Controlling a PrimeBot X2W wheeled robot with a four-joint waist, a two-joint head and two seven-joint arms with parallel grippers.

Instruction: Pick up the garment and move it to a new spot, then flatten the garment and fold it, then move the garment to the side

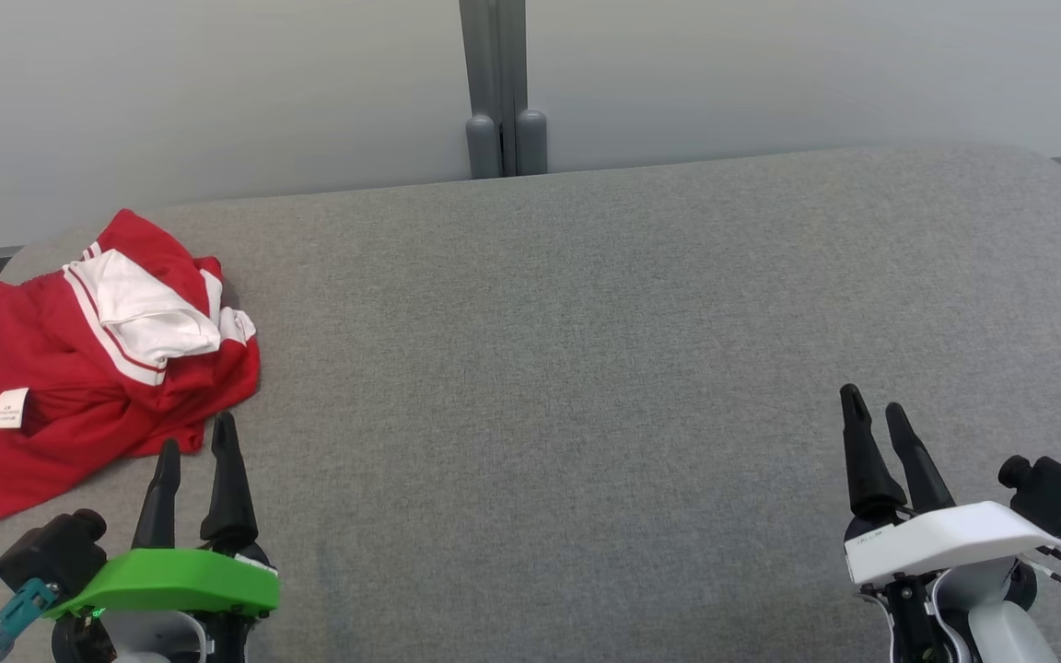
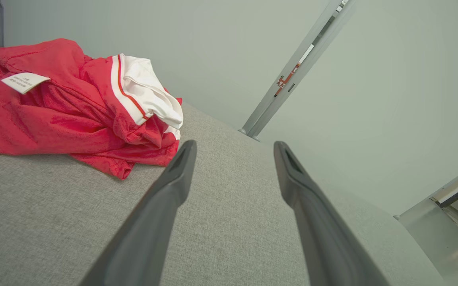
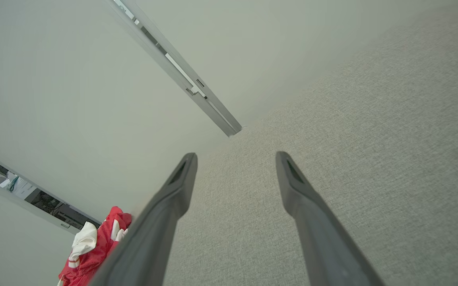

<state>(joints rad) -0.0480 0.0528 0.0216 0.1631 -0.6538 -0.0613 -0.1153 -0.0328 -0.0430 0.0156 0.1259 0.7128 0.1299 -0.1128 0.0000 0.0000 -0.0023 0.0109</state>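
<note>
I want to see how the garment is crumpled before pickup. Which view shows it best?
The head view: nearly the whole garment lies heaped at the grey surface's left. The left wrist view is closer but crops its left edge; the right wrist view catches a small part.

Perhaps a lab: pale partition panels (image 1: 217,92).

The garment (image 1: 52,368) at the table's left edge is soft red cloth, with a smoother white knit panel (image 1: 139,313) and a papery label (image 1: 8,408) (print too small to read). The table (image 1: 586,322) wears a coarse matt grey weave. The left gripper (image 1: 197,433) and right gripper (image 1: 872,401) have matt dark fingers, plastic by the look; the green shell (image 1: 171,580) and white shell (image 1: 945,539) are smooth.
</note>
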